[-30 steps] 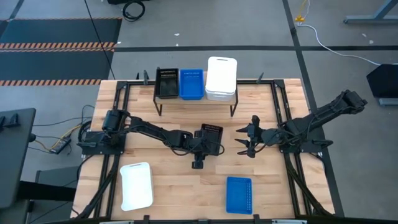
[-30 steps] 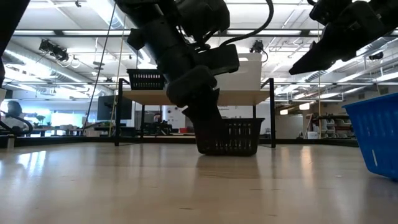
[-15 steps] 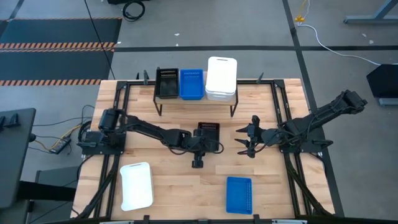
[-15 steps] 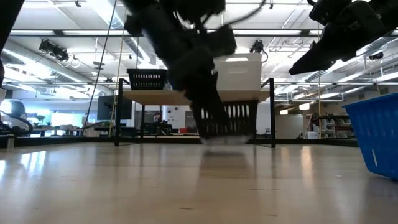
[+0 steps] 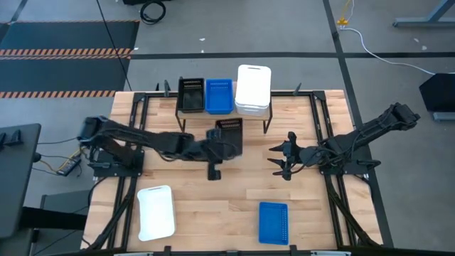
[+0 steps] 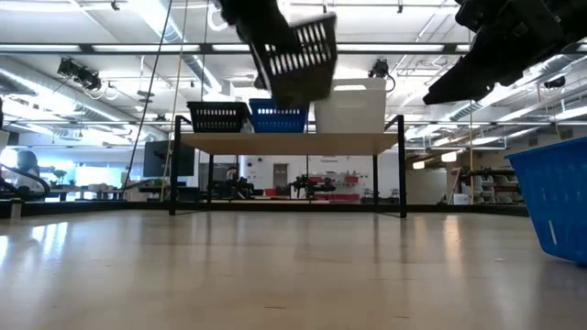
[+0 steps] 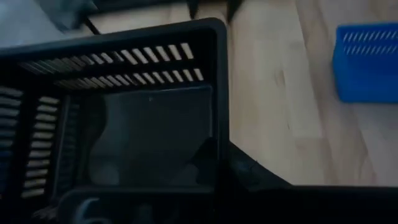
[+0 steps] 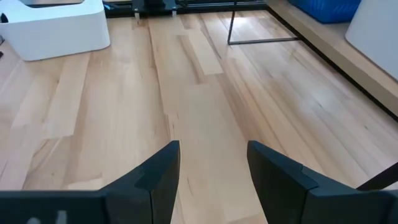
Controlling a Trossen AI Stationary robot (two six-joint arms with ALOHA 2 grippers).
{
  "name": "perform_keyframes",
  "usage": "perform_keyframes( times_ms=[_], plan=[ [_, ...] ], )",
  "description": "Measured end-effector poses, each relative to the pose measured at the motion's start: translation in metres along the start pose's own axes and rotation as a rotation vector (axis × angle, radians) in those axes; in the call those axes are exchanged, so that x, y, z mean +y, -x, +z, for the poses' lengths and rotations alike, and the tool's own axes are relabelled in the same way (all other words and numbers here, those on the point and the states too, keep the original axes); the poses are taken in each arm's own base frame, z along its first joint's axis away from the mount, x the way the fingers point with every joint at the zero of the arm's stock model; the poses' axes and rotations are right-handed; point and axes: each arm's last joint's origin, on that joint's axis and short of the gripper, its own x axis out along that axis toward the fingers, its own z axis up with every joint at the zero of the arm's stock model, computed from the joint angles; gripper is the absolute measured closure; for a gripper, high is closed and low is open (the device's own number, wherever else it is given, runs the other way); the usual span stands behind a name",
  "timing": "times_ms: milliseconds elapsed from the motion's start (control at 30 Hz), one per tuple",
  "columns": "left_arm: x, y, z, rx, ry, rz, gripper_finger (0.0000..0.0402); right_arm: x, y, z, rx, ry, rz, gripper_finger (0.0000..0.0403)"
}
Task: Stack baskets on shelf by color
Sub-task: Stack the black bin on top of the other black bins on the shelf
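High view: we see left gripper (image 5: pixel 217 146) clamped on black basket (image 5: pixel 228 131), now lifted off table, moved toward shelf (image 5: pixel 224 114) at 12 o'clock.

Low view: basket (image 6: pixel 295 55) airborne, tilted, above shelf level.

Right gripper (image 5: pixel 279 159) waits, fingers spread, empty.

Stacking on shelved black basket (image 5: pixel 190 94) likely next.

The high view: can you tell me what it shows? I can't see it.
The left hand holds a black basket in the air near a shelf with black, blue and white baskets. The right hand waits open over the table.
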Motion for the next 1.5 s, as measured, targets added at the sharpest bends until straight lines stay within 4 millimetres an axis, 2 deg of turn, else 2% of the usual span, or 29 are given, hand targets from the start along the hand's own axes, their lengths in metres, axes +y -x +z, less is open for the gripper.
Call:
perform_keyframes(
  times_ms=[167,267,433,700,1033,1300,1500],
  plan=[
    [0.016,0.043,0.007,-0.061,-0.011,0.042,0.0398,0.0,0.0,0.0,-0.001,0.0,0.001,0.0208],
    [0.029,0.064,0.004,-0.048,-0.022,0.108,0.0398,0.0,0.0,0.0,-0.002,0.0,0.002,0.0208],
    [0.056,0.085,-0.01,0.057,-0.005,0.202,0.0398,0.001,0.0,0.002,-0.013,-0.004,0.011,0.0208],
    [0.094,0.088,-0.031,0.257,-0.031,0.287,0.0397,0.0,0.0,0.002,-0.017,-0.005,0.012,0.0208],
    [0.134,0.089,-0.041,0.331,-0.111,0.342,0.0397,0.0,0.0,0.001,-0.007,0.002,0.009,0.0208],
    [0.166,0.091,-0.052,0.322,-0.098,0.236,0.0397,0.0,0.0,0.001,-0.006,0.002,0.008,0.0208],
    [0.18,0.094,-0.058,0.308,-0.105,0.183,0.0397,0.0,0.0,0.001,-0.006,0.003,0.009,0.0208]
  ],
)
